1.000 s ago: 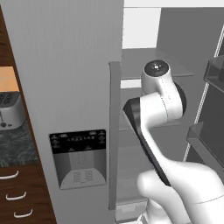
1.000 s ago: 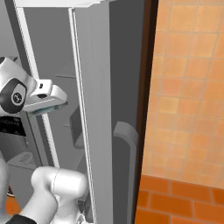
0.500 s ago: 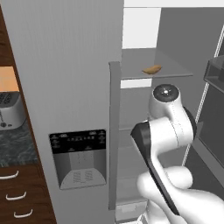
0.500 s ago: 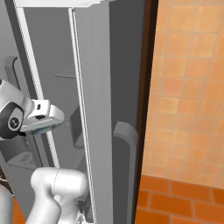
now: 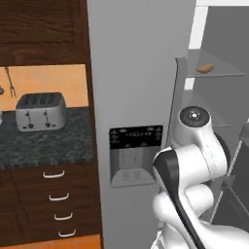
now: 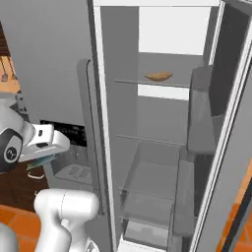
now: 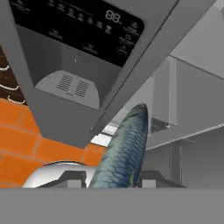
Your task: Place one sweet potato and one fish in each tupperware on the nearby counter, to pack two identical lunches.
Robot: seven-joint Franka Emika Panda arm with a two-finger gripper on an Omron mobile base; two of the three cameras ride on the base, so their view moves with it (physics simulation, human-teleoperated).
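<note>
Since a second ago my base has backed off and turned, so I now see the bench point(image 5: 44, 138) with a toaster point(image 5: 41, 111) on my left and the open fridge point(image 6: 162, 147) on my right. My end effector point(image 7: 114, 178) is closed on a fish point(image 7: 124, 148), which sticks out between the fingers. One sweet potato point(image 6: 158, 76) lies on a high fridge shelf. I think I should carry the fish slowly, keep it clear of the fridge door, and not squeeze any looser.
</note>
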